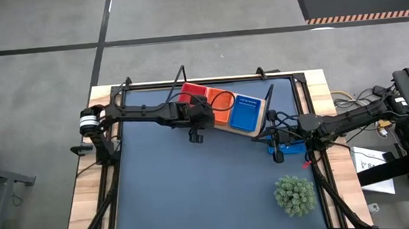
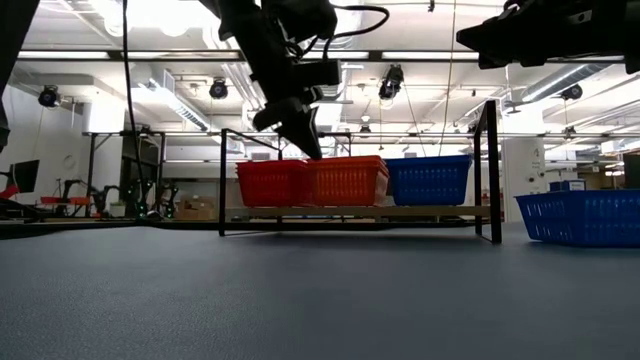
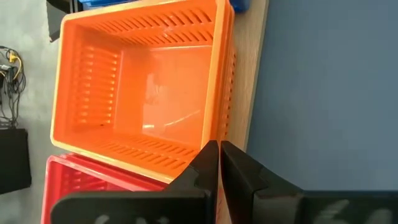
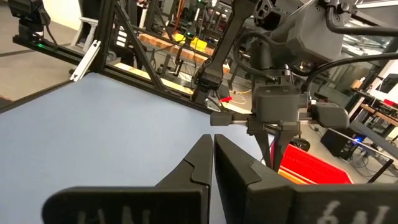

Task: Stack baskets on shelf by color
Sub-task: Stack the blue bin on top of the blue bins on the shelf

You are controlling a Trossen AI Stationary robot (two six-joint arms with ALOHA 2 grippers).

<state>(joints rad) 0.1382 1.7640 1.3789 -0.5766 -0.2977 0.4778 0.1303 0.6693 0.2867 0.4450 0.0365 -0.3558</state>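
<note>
Red, orange and blue baskets stand side by side on the wooden shelf at the table's far middle. My left gripper is shut and points down. It hangs over the orange basket's near rim, close to the red basket. Another blue basket rests on the tabletop to the right of the shelf. My right gripper is shut and held level in the air above that basket, pointing toward the table's left. My left gripper comes from above with its shut fingertips at the orange basket's near rim, at the end beside the red basket. I cannot tell whether they touch the rim or hang just over it.
A green spiky plant stands near the table's near right corner. The shelf's black wire end frames rise at both ends. Bare blue tabletop spreads in front of the shelf.
</note>
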